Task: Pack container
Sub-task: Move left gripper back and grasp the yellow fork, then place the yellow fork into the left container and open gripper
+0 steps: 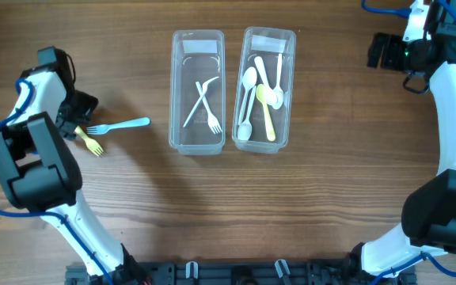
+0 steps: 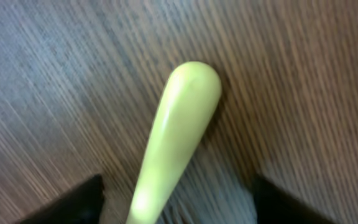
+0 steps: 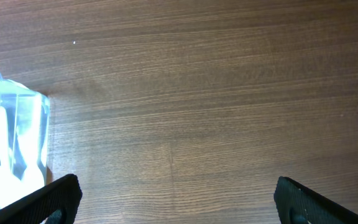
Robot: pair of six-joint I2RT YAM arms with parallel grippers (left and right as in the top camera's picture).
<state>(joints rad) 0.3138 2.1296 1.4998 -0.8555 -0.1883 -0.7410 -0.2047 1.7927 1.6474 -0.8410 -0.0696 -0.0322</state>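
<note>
Wood-grain bench (image 1: 331,182) carries two clear tubs side by side near the far edge: the left tub (image 1: 177,95) holds two crossed white utensils (image 1: 204,103), the right tub (image 1: 291,79) white spoons (image 1: 248,95) and a yellow spoon (image 1: 268,115). By the left edge, the left pincer (image 2: 178,199) stands spread astride a yellow fork (image 2: 182,118), beside a blue fork (image 1: 121,126). The right pincer (image 3: 179,199), also spread, hangs at the far right corner.

The tabletop (image 1: 331,198) is matt grained wood, the left container (image 1: 175,95) and right container (image 1: 291,95) clear glossy plastic, the yellow fork (image 2: 182,118) smooth plastic.

Even bright overhead light, soft shadows; left wrist view blurred, perhaps too close; right wrist sharp.
</note>
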